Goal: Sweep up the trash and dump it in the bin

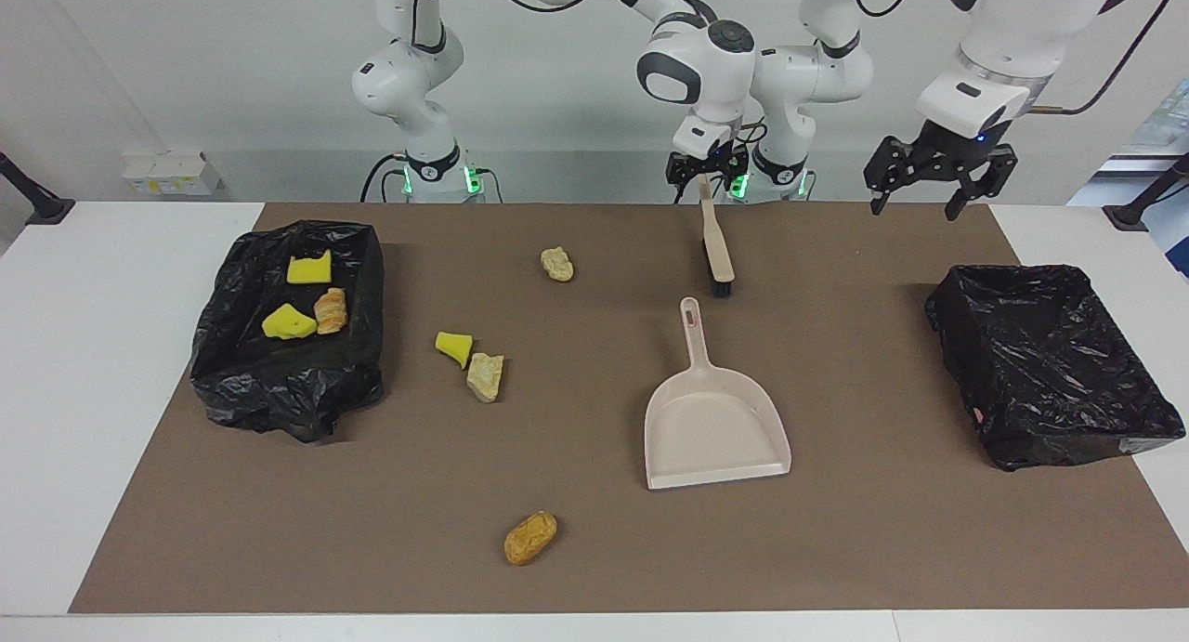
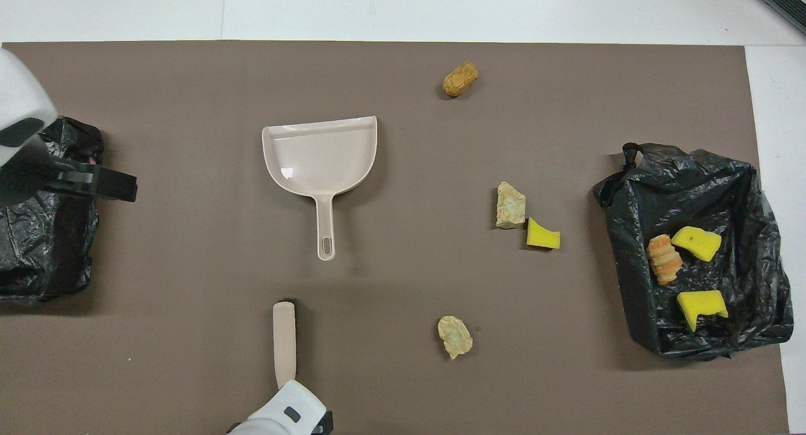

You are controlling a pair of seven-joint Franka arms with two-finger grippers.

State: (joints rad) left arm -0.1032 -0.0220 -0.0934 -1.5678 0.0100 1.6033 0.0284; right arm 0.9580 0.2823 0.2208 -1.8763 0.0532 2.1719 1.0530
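Loose trash lies on the brown mat: a pale lump (image 1: 557, 264), a yellow sponge scrap (image 1: 453, 347) touching a tan lump (image 1: 485, 376), and an orange-brown lump (image 1: 530, 537) farthest from the robots. The beige dustpan (image 1: 715, 428) lies flat, handle toward the robots. Nearer the robots, the beige brush (image 1: 715, 250) lies on the mat. My right gripper (image 1: 706, 170) hangs open over the brush handle's end, holding nothing. My left gripper (image 1: 934, 176) waits open and raised at the left arm's end.
A black-lined bin (image 1: 279, 396) at the right arm's end holds two yellow scraps and a bread lump. A second black-lined bin (image 1: 1050, 419) sits at the left arm's end, nothing visible inside. The mat's edge (image 1: 594, 610) meets white tabletop.
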